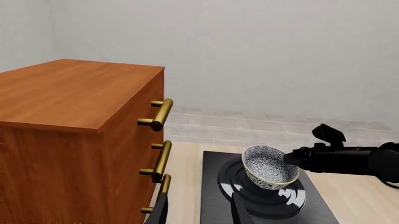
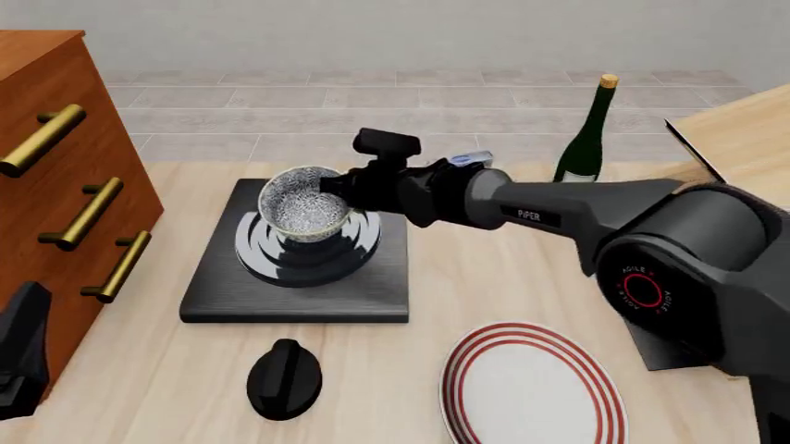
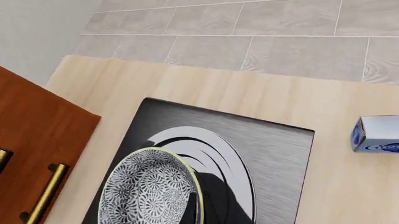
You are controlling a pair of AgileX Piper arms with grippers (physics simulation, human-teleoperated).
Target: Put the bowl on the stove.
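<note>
We see the bowl [image 3: 149,193] low in the picture, its speckled grey-blue inside turned toward us and its pale rim tilted. It overlaps the stove [image 3: 274,149] — a dark brushed slab that carries a burner [image 3: 209,154] of silver-grey and black rings. The stove lies on a light wooden table [image 3: 206,86]. Beside the stove stands a brown wooden cabinet [image 3: 34,140] with brass handles [image 3: 44,198] on its front. A small white and blue box [image 3: 377,134] lies on the table, well apart from the stove — only part of it shows. Beyond the table edge, grey floor tiles [image 3: 274,37] meet a pale wall [image 3: 40,28]. We can see the tips of the gripper fingers here.
</note>
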